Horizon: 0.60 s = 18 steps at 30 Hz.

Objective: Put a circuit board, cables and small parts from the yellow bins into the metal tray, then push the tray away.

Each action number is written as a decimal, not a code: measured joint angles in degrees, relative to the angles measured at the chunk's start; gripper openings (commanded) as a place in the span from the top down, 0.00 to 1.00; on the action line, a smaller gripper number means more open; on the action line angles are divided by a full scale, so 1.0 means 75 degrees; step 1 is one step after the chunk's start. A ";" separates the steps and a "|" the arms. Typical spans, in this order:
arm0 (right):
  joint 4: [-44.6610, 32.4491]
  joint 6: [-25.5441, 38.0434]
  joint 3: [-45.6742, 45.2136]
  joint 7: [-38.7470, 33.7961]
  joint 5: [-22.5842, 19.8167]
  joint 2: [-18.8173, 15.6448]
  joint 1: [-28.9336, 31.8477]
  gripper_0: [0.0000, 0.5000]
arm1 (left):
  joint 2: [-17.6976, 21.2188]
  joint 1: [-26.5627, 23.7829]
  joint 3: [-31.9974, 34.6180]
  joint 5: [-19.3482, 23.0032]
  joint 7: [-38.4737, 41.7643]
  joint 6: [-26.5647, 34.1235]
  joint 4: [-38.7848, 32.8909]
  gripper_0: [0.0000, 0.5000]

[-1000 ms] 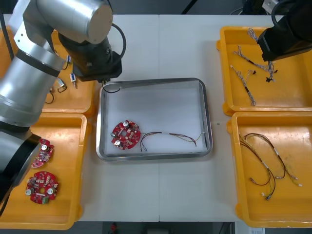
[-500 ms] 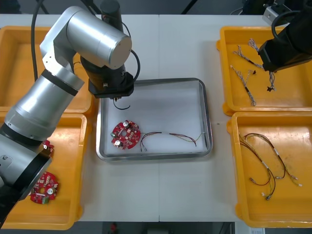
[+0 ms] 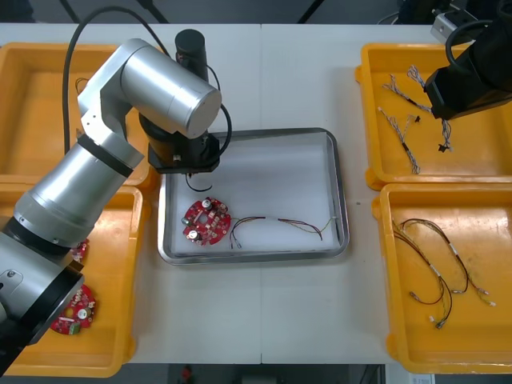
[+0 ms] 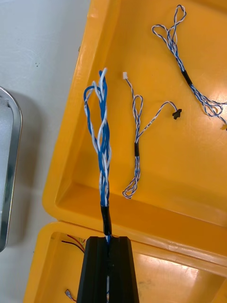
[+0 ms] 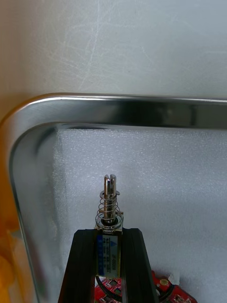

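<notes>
The left gripper [image 3: 192,172] has come off the tray's far-left corner, where it stood a second ago beside the far left yellow bin [image 3: 32,72], and now hangs inside the metal tray [image 3: 341,192], over the white lining and just beyond the round red circuit board [image 3: 206,222]. In the left wrist view the left gripper [image 5: 108,233] is clamped on a small metal part [image 5: 109,203] with a spring round its pin. The part points toward the tray's shiny rim [image 5: 118,104], and the red board's edge shows right by the fingers. We judge that the carry is over and the part is about where it should go, so what remains for this arm is to lower and let go without dropping the part onto the board. Against the earlier frames, the arm's big silver link has swung in over the tray's left side, whereas half a second ago the gripper was nearer the far rim. The board and the thin dark cable [image 3: 280,222] beside it lie where they lay. The right gripper [image 4: 108,240] has barely shifted; it hangs over the far right yellow bin [image 3: 370,120], closed on a twisted blue and white cable [image 4: 102,151] that stretches out ahead of it, clear of two like cables on the bin floor. That cable has yet to cross the surface to the tray.
</notes>
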 measured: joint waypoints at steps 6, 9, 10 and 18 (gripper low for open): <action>0.0000 0.0000 0.0000 0.0000 0.0000 -0.0001 0.0000 1.00 | -0.0003 0.0004 -0.0038 0.0000 0.0049 -0.0120 0.0000 1.00; 0.0000 0.0000 0.0000 0.0000 0.0000 -0.0001 0.0000 1.00 | -0.0004 0.0018 -0.0080 0.0000 0.0098 -0.0227 0.0000 1.00; 0.0000 0.0000 0.0000 0.0000 0.0000 -0.0001 0.0000 1.00 | -0.0004 0.0028 -0.0111 0.0000 0.0125 -0.0239 0.0000 1.00; 0.0000 0.0000 0.0000 0.0000 0.0000 -0.0002 0.0000 1.00 | -0.0004 0.0078 -0.0339 0.0000 0.0601 -0.0245 0.0001 0.98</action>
